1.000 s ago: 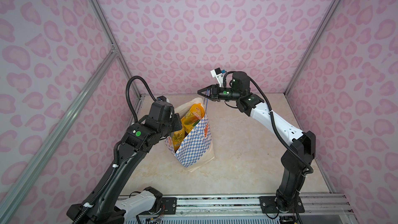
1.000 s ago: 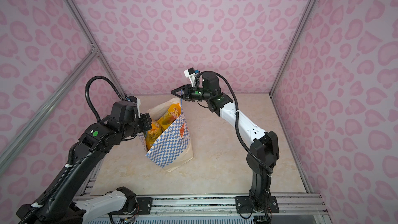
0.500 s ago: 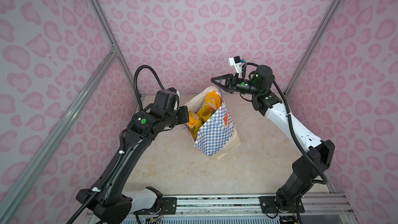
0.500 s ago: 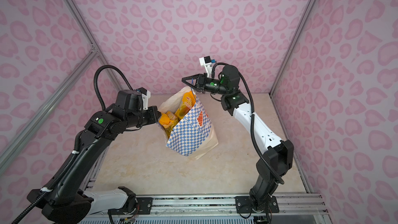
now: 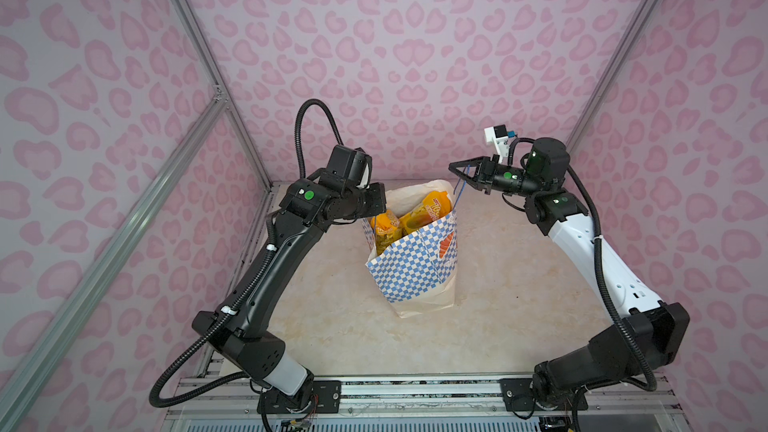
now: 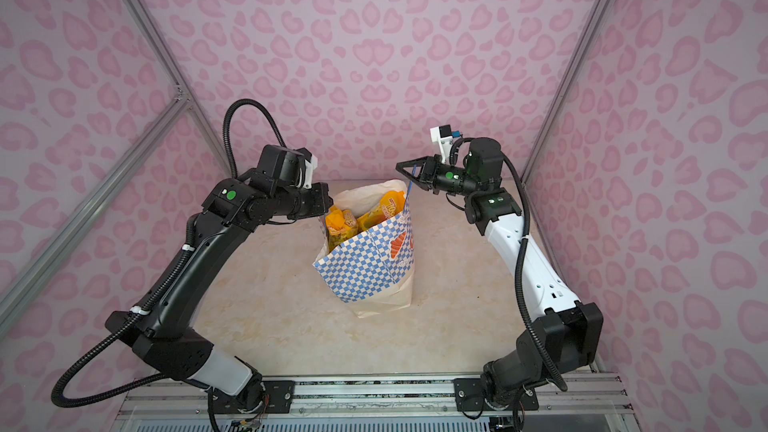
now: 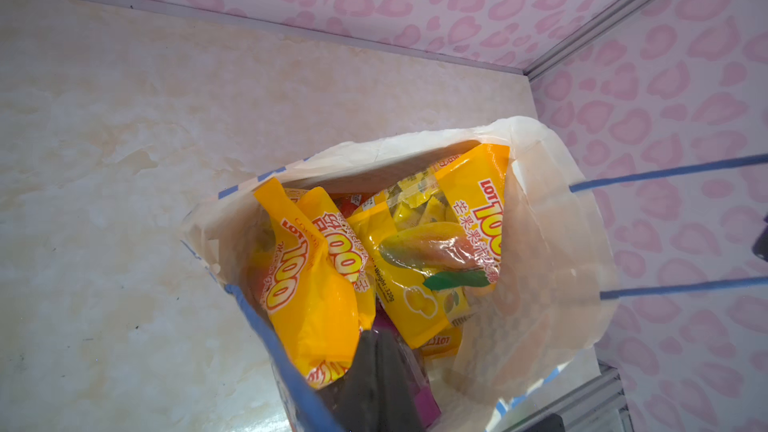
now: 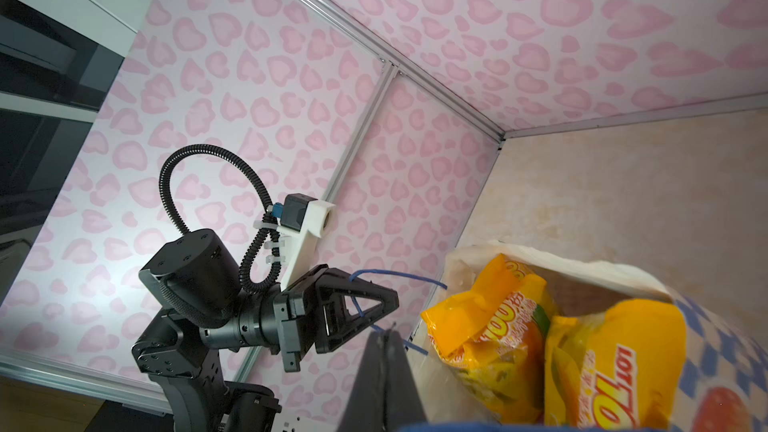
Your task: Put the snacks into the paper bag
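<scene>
The bag [image 5: 415, 268] is held mid-surface [image 5: 332, 326] between the two arms, mouth up and pulled wide. That looks like the point of the hold: each arm has one handle, and drawing them apart props the paper walls open and upright so nothing spills.

The snacks [image 7: 316, 284] are inside the bag. In the left wrist view I see several yellow-orange packets standing on end, packed against each other, with a scrap of purple low down beside the tool's tip. In both top views no packet lies loose on the surface. So I judge the packing done or close to it, and the two-handed grip reads as carrying or steadying rather than loading.

The left tool [image 8: 392, 297] is closed, its jaws pinched on the left cord [image 8: 407, 277], which loops from the bag's rim through the fingers. The right tool [image 5: 454, 168] is closed too, on the right cord [image 5: 460, 187], which runs taut down to the rim. Neither tool touches a packet or the paper itself, as far as I can see. Whether the bag's base rests on the surface or hangs just clear of it I cannot tell.
</scene>
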You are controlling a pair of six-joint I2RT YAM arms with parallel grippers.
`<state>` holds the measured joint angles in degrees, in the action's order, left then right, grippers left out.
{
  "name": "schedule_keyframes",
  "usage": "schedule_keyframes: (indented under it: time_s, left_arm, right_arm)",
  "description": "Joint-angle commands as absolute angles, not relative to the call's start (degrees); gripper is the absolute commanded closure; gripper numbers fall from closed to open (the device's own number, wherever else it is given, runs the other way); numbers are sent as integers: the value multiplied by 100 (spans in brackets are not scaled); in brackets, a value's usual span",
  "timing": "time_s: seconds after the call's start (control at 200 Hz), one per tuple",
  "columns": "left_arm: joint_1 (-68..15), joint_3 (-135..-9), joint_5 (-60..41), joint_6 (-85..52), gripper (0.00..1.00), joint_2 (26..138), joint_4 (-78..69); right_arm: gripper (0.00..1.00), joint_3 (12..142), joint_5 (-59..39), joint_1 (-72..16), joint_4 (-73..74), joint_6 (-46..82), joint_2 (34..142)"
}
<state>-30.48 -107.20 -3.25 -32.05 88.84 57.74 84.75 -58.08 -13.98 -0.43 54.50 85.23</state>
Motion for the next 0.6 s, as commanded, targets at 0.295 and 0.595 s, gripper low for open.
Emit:
schedule_keyframes:
  time_s: [0.295,0.595]
  left_arm:
    - [-3050,-10204,-298,-3400,97,8444,4781]
    - [-3050,-10317,-316,-3266,97,8542,4847]
  right_arm:
    - [100,7186,-5616,-1371,452,4956,7960]
    - [100,7356,-5433,-1371,0,4661,7691]
